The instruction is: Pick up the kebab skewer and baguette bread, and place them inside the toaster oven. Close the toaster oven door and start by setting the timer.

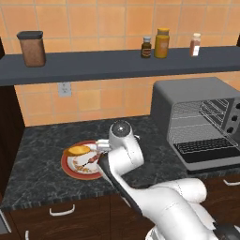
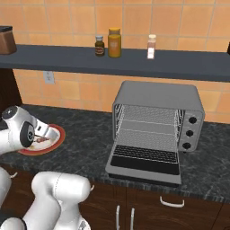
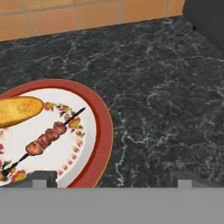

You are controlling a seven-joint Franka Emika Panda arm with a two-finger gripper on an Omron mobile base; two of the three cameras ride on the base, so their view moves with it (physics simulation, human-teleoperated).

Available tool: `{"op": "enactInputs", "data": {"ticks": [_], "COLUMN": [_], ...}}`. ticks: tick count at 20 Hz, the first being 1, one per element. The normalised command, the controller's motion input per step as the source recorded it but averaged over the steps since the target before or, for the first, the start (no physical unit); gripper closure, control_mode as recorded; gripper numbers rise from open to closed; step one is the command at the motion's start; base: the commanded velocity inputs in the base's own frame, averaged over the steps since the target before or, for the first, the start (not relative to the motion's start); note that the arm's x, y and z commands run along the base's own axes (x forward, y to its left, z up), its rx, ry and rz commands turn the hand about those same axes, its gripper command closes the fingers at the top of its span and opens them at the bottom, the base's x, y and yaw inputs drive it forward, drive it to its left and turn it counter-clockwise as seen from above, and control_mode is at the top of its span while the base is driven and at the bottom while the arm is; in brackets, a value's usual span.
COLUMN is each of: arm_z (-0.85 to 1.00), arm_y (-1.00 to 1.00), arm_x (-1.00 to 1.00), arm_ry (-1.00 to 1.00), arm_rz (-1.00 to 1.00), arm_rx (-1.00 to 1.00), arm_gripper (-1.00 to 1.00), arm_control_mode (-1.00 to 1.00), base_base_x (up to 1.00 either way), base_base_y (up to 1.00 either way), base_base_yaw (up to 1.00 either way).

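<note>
Two foods, kebab skewer (image 3: 46, 138) and baguette bread (image 3: 17, 110), on red-rimmed plate (image 3: 103, 131), end effector (image 3: 111, 179) spread wide, no legible writing

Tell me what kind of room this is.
A rendered kitchen, it seems: a dark stone counter with drawers below, an open toaster oven, and a wall shelf holding spice jars.

1 plate (image 1: 67, 165), 1 skewer (image 3: 45, 139), 1 baguette (image 3: 17, 110), 4 jars (image 1: 161, 43).

Orange tiled wall (image 1: 112, 18), dark shelf (image 1: 93, 65), black marble counter (image 2: 90, 148).
</note>
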Motion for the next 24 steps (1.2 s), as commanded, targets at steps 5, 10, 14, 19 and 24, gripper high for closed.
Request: {"op": "enactInputs", "data": {"ticks": [5,10,14,19,24], "arm_z": [0.0,-0.32,-0.35,-0.27,-0.39], "arm_y": [0.38,0.59,0.4,0.07,0.12], "arm_x": [0.4,0.17,0.01,0.15,0.19], "arm_ry": [0.34,0.12,0.1,0.04,0.02], "arm_rz": [-0.03,-0.07,-0.07,-0.03,0.0], "arm_rx": [0.23,0.12,0.03,0.03,0.02], "arm_gripper": [-1.0,-1.0,-1.0,-1.0,-1.0], "arm_control_mode": [-1.0,-1.0,-1.0,-1.0,-1.0], "base_base_x": [0.0,0.0,0.0,0.0,0.0], "base_base_y": [0.0,0.0,0.0,0.0,0.0], "base_base_yaw": [0.0,0.0,0.0,0.0,0.0]}}
